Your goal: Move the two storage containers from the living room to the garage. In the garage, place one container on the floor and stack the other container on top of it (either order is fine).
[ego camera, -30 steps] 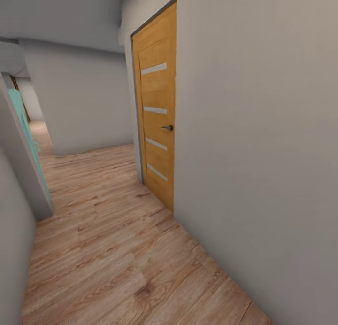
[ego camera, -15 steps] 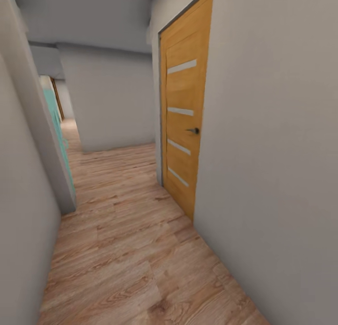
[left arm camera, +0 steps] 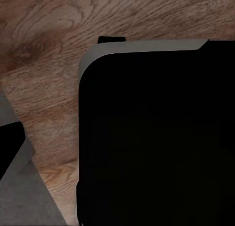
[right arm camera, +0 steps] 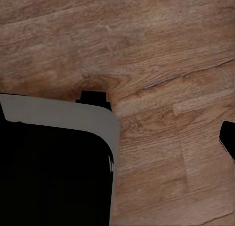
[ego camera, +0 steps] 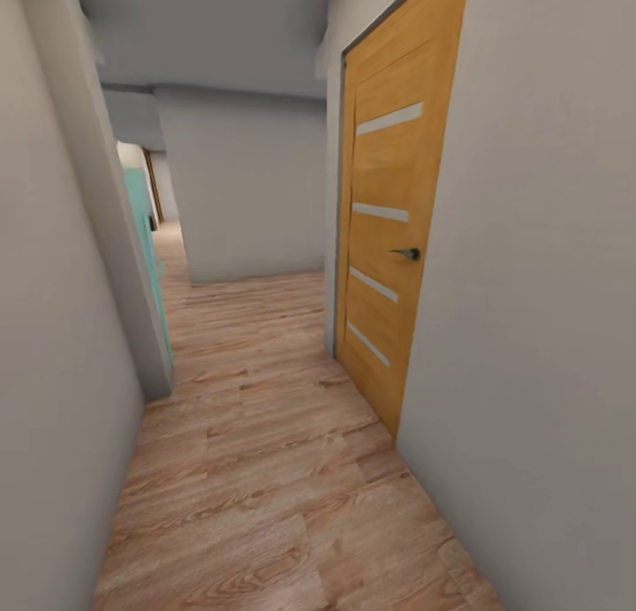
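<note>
Corridor: I drive between grey walls (ego camera: 530,328) on wood-plank floor (ego camera: 256,470) | orange door (ego camera: 389,240) closed, teal panel (ego camera: 146,240) beyond | containers: nowhere here; probably light, stiff, best held by opposite rims | claws: dark shapes only, state I cannot tell

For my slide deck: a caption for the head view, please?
Hallway with wood-plank floor, a closed orange door right, teal door left.

Wood-plank flooring (right arm camera: 161,55) across view. Black body with pale grey rounded edge (right arm camera: 73,119) over planks. Small black tab (right arm camera: 93,97) at edge. Dark piece (right arm camera: 229,138) at frame side.
</note>
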Controlling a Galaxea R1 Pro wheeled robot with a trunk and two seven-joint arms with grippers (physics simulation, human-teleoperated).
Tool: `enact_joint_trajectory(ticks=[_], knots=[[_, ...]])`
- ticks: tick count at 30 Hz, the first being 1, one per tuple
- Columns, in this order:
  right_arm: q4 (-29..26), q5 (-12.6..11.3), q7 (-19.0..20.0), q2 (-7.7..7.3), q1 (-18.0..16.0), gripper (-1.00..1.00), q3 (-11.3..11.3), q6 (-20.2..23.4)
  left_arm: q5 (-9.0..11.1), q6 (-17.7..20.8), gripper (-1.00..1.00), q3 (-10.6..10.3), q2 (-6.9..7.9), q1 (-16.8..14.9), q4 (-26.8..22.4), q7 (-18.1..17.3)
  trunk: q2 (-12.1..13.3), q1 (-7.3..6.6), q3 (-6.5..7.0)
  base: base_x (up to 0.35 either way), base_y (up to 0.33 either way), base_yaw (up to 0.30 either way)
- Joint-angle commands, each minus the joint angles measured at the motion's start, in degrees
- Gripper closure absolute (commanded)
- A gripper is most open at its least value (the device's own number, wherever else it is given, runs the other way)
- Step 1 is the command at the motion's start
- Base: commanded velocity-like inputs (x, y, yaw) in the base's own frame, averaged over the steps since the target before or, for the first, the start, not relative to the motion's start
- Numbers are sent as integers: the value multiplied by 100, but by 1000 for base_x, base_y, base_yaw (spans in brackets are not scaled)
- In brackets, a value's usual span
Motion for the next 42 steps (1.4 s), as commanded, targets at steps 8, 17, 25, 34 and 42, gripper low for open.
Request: enact_joint_trajectory(ticks=[8,17,25,34,42], knots=[[17,-43,37,2,-6,-100,48,-31,9,-18,-100,4,-3,-1,-3,2,-2,3,-5,306,0,15],[17,-35,40,2,-6,-100,51,-31,9,-18,-100,4,-3,-1,-5,2,-2,3,-5,304,0,1],[17,-34,40,2,-6,-100,64,-24,9,-18,-100,4,-3,-1,-6,2,-2,3,-5,303,0,0],[17,-41,36,32,-6,-100,84,-7,9,-18,-100,4,-3,-1,-5,2,-2,3,-5,299,0,1],[17,-41,32,34,-6,-100,92,4,9,-16,-100,4,-3,-1,-4,2,-2,3,-5,295,0,190]])
